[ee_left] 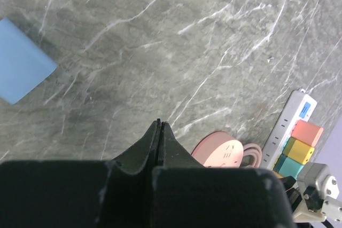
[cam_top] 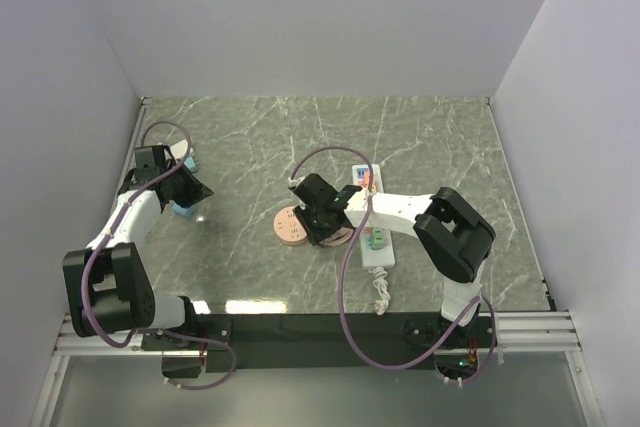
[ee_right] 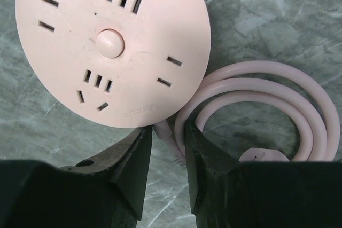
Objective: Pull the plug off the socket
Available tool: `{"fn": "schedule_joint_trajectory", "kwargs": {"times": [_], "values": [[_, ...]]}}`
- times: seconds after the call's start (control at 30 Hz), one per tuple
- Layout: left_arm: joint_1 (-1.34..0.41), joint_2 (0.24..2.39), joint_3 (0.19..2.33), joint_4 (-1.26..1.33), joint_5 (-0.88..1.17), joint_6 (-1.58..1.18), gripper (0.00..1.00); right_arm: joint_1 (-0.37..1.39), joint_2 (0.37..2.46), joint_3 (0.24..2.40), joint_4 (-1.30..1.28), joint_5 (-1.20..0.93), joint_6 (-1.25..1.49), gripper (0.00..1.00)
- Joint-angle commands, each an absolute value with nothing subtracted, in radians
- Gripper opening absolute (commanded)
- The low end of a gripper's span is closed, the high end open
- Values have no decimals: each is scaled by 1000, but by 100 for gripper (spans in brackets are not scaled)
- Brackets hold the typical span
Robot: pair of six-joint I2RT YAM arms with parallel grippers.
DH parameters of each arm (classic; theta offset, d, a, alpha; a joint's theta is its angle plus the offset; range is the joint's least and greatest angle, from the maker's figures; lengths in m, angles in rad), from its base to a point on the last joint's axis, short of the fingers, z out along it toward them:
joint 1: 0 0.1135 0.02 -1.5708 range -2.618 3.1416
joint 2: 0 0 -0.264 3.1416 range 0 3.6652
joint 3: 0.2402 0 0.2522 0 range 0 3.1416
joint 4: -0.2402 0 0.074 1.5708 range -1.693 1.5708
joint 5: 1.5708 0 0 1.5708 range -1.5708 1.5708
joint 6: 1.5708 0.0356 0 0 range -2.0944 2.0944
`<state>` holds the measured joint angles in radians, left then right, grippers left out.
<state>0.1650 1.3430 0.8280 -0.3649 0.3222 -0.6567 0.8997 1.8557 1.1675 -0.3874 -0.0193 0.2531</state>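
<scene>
The socket (cam_top: 381, 256), a long white strip (ee_left: 281, 127), lies right of centre. Plug-like blocks stand in its row: salmon (ee_left: 307, 132), yellow (ee_left: 297, 150) and teal (ee_left: 288, 165). My right arm crosses over the strip. Its gripper (cam_top: 314, 226) is down at a round pink outlet disc (ee_right: 109, 41). The right gripper (ee_right: 168, 127) is open, and its jaws straddle the pink cord (ee_right: 267, 86) where it leaves the disc; a gap shows on the left side. My left gripper (ee_left: 160, 123) is shut on nothing and hovers over bare table at the far left (cam_top: 200, 190).
A light blue block (ee_left: 21, 68) lies by the left arm (cam_top: 183, 210). The pink cord coils on the table beside the disc, and a flat pink piece (ee_right: 261, 156) peeks out by my right finger. Grey walls close in the marble table on three sides.
</scene>
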Motion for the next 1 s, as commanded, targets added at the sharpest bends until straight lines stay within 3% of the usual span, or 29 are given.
{"fn": "schedule_joint_trajectory", "kwargs": {"times": [0.0,0.2,0.3,0.37,0.4,0.47,0.5,0.6,0.97], "values": [[167,1299,818,-353,342,-632,1,908,1944,1154,-394,-6,284,38],[169,1292,821,-362,344,-630,1,908,1956,1187,-456,123,313,61],[167,1285,818,-360,345,-632,1,908,1945,1186,-451,138,311,60],[167,1289,813,-356,345,-635,1,908,1954,1192,-456,123,305,56],[167,1289,813,-354,350,-637,1,907,1971,1195,-456,106,299,45],[169,1293,808,-351,351,-638,1,907,1993,1204,-463,71,299,33],[167,1292,808,-350,354,-638,1,907,1996,1206,-465,61,304,19],[167,1295,805,-350,351,-637,1,907,1993,1204,-463,45,311,0],[167,1272,834,-361,379,-632,1,815,1717,1417,-597,5,376,0]]}}
